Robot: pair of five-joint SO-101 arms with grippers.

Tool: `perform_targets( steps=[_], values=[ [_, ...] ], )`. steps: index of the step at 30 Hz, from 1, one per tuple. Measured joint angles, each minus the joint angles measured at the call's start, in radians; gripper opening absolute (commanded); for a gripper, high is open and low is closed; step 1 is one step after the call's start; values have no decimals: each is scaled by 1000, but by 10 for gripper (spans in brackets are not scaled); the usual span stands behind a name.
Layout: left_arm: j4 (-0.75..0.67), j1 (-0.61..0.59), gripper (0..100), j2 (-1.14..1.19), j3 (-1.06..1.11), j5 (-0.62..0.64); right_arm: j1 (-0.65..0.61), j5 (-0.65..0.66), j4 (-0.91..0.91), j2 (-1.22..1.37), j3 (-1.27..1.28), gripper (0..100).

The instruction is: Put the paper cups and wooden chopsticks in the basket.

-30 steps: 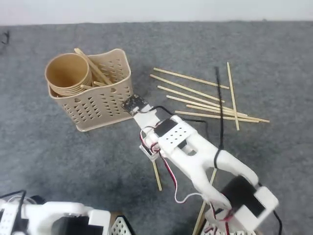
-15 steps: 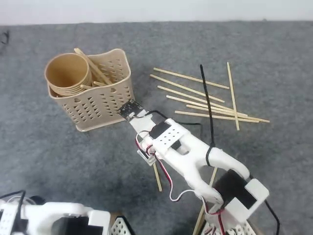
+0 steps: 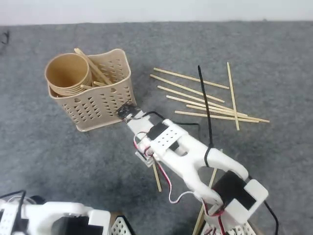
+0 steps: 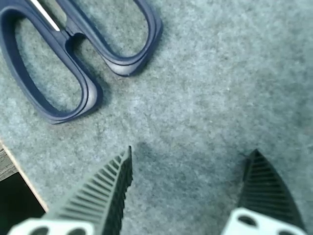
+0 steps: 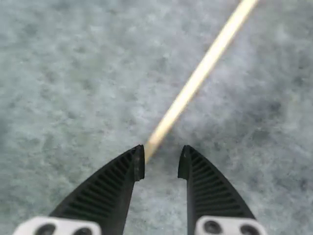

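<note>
– grey, fuzzy felt [image 3: 49,161] covers your whole table. what do you want counted?
– everything for the task.
– one basket [image 3: 98,105], beige plastic with slotted walls, stands at the far left. in it you have a nested stack of paper cups [image 3: 68,73], the rims too tight to count, and at least two thin wooden sticks [image 3: 93,66] leaning beside them.
– and outside it?
– about seven loose chopsticks [image 3: 195,99], pale, straight and slender, lie crisscrossed at the far right. one chopstick [image 3: 157,178] lies partly under your right arm [image 3: 181,147], and another stick [image 3: 199,223] lies nearer the bases.
– the pincers?
– your right gripper [image 5: 162,149] has ribbed black fingers a narrow gap apart. the tip of a chopstick [image 5: 205,63] lies at one fingertip, not clamped. your left gripper [image 4: 191,152] is spread wide over bare felt, near one pair of scissors [image 4: 124,68] with dark blue looped handles.
</note>
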Motion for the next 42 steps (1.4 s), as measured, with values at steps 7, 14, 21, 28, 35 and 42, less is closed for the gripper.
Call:
perform_targets(
  steps=[7,14,21,28,35,42],
  values=[
    [0,0,345,0,0,0,-46,0,0,-18,0,134],
    [0,0,345,0,0,0,14,0,-15,32,0,132],
    [0,0,345,0,0,0,14,0,-18,35,0,26],
    [0,0,345,0,0,0,18,64,-26,35,0,8],
    [0,0,345,0,0,0,18,140,11,32,0,7],
    [0,0,345,0,0,0,123,161,157,-176,-21,7]
  ],
)
